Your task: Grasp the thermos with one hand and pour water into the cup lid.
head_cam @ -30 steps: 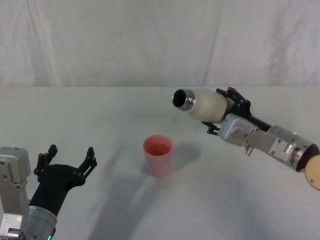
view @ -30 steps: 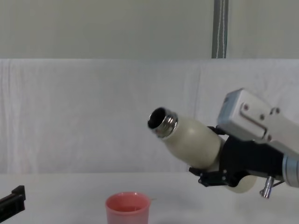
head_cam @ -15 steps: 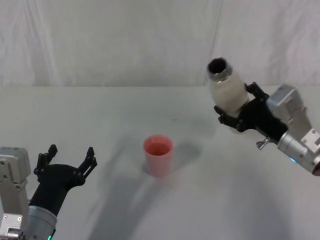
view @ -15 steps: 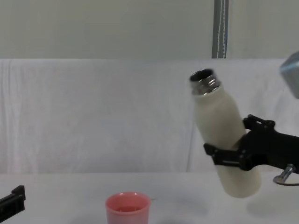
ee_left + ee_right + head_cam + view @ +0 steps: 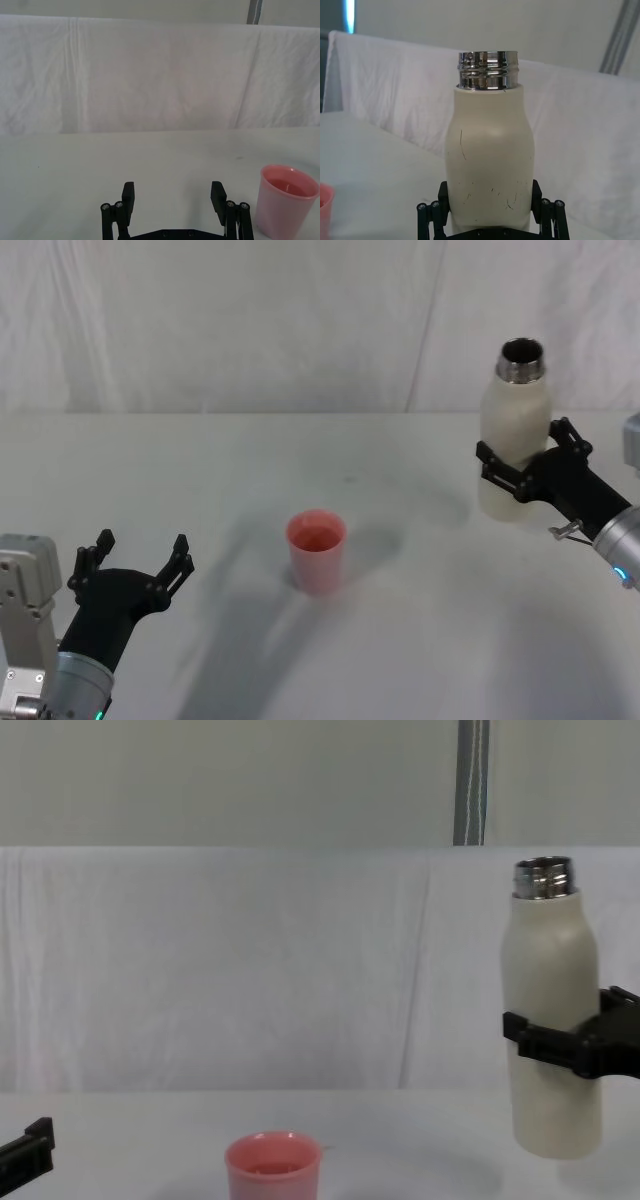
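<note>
I read the right gripper [image 5: 522, 468] at the right edge of the head view, its black fingers closed around the lower body of the thermos [image 5: 512, 430]. The thermos stands upright, chrome neck open at the top, in the upper right of the frame. In the chest view it sits at the right side, with its base just above the table [image 5: 400, 1150] or resting on it; I cannot tell which. The right wrist view shows the thermos [image 5: 489, 160] centred and vertical, with one finger [image 5: 537, 196] pressed against each side of the cream body.

The cup [image 5: 317, 551] stands on the table at frame centre, slightly below the middle, well apart from the thermos. I see liquid in it in the left wrist view, where the cup [image 5: 287, 201] occupies the lower right corner.

The left gripper [image 5: 135, 555] is parked at the lower left of the head view. Its fingers are spread wide with nothing between them, well apart from the cup.
</note>
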Available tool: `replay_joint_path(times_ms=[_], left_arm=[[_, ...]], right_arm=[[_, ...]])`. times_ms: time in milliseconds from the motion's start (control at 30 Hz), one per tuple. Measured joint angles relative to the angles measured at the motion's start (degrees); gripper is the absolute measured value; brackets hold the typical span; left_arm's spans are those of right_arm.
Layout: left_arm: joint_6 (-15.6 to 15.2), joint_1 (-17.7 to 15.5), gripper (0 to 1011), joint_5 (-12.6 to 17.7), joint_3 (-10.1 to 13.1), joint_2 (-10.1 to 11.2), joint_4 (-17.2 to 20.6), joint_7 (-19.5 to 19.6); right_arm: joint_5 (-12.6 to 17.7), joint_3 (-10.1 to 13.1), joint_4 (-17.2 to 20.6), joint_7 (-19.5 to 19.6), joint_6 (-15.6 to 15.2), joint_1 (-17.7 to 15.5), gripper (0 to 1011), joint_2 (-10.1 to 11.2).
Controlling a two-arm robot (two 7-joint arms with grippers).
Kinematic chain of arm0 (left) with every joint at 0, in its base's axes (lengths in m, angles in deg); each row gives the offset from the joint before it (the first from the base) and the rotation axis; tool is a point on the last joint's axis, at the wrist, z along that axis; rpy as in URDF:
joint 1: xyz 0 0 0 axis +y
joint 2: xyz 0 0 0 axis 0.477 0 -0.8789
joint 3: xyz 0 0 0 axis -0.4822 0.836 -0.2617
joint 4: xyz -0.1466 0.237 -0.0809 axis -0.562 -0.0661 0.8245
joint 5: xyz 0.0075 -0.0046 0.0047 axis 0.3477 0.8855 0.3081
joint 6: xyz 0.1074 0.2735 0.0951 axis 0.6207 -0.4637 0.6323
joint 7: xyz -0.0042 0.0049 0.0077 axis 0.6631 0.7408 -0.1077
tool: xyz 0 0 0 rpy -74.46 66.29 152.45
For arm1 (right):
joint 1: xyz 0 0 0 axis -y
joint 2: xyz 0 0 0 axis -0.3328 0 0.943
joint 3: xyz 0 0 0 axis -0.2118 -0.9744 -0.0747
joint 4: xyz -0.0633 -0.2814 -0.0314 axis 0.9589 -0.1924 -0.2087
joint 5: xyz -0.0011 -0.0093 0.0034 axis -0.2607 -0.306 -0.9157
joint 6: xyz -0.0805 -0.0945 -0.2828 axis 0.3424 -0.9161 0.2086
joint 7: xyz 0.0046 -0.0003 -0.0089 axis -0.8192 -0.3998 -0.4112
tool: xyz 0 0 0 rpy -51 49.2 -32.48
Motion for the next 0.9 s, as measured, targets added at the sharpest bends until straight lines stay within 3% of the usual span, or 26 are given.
replay_joint_path(times_ms=[300,900], left_arm=[[0.00,0.00,1001,0.00,0.00,0.00,0.00,0.00],[0.00,0.00,1001,0.00,0.00,0.00,0.00,0.00]], right_arm=[[3.58,1.81,0.19,0.05,0.16,-1.90,958,-0.39],[5.31,2.37,1.59,0.89,-1.25,-5.59,958,-0.18]])
